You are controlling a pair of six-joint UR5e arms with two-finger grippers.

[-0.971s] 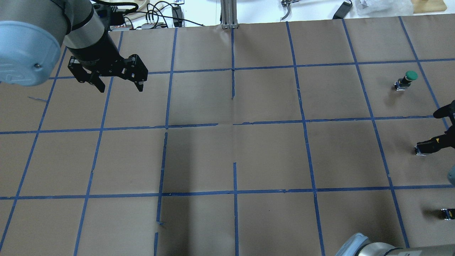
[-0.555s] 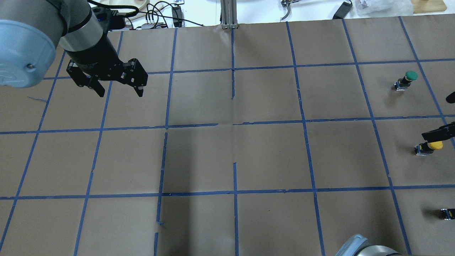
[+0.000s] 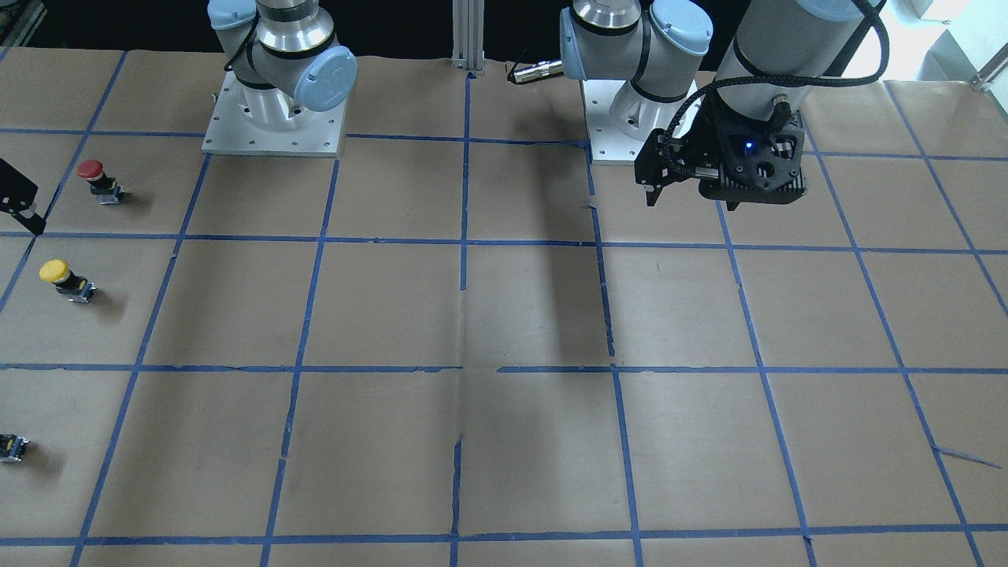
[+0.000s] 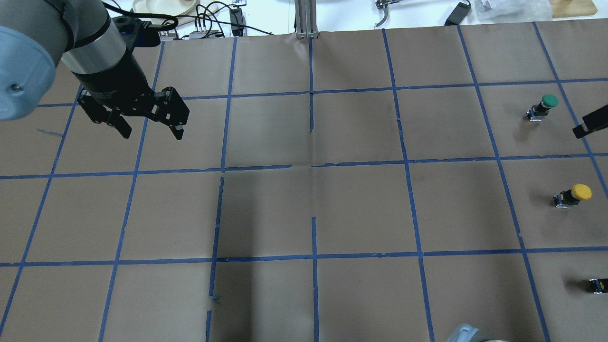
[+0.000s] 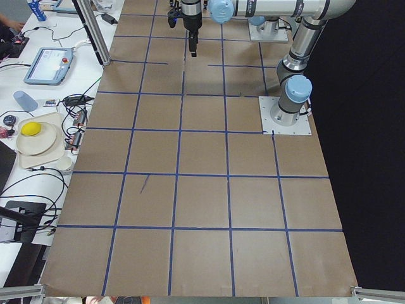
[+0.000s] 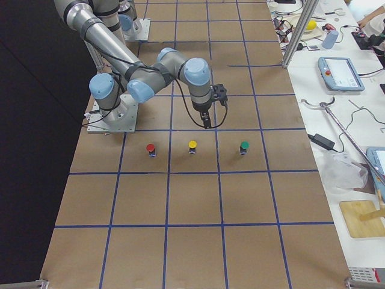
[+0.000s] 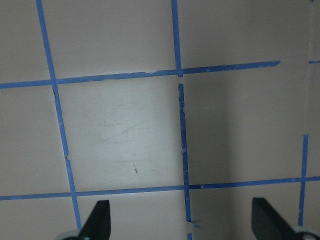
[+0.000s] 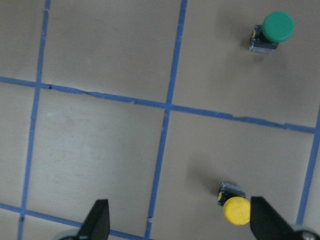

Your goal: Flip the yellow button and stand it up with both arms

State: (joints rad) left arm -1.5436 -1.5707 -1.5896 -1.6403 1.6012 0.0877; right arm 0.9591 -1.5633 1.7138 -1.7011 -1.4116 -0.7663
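Note:
The yellow button [image 4: 574,194] stands upright on the brown paper at the table's right side, with its cap on top. It also shows in the front view [image 3: 63,279], the right side view [image 6: 192,146] and the right wrist view [image 8: 234,207]. My right gripper [image 8: 181,227] is open and empty. It hangs above the table, apart from the button; only one of its fingers [image 4: 590,122] shows at the overhead view's right edge. My left gripper [image 4: 152,134] is open and empty, high over the far left of the table, and also shows in the front view [image 3: 691,201].
A green-capped button [image 4: 544,105] stands one grid square beyond the yellow one. A red-capped button [image 3: 96,179] stands one square nearer the robot. Blue tape lines grid the paper. Cables, a plate and tablets lie off the far edge.
My right gripper has lifted off the yellow button and moved away toward the green one, leaving the yellow button standing uncovered. My left gripper drifted slightly left and nearer.

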